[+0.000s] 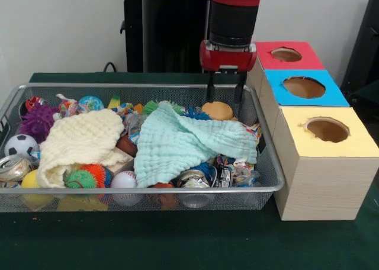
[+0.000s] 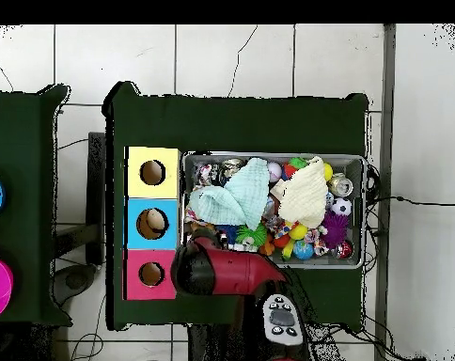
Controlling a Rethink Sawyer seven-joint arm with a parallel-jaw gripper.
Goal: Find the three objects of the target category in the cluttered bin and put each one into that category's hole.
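The silver wire-mesh bin (image 1: 142,190) sits on the green table, full of clutter; it also shows in the overhead view (image 2: 366,211). My gripper (image 1: 224,93) hangs over the bin's far right corner, open and empty, its two black fingers (image 1: 210,90) straddling the space just above an orange round object (image 1: 217,110). Beside the bin stand three boxes with holes: red (image 1: 287,55), blue (image 1: 304,87) and yellow (image 1: 327,129). In the overhead view the red arm (image 2: 222,273) covers the gripper.
A mint cloth (image 1: 183,142) and a cream cloth (image 1: 80,140) cover much of the bin. Around them lie a soccer ball (image 1: 21,145), a purple spiky ball (image 1: 37,121), a baseball (image 1: 124,180), crushed cans (image 1: 192,178) and wrappers.
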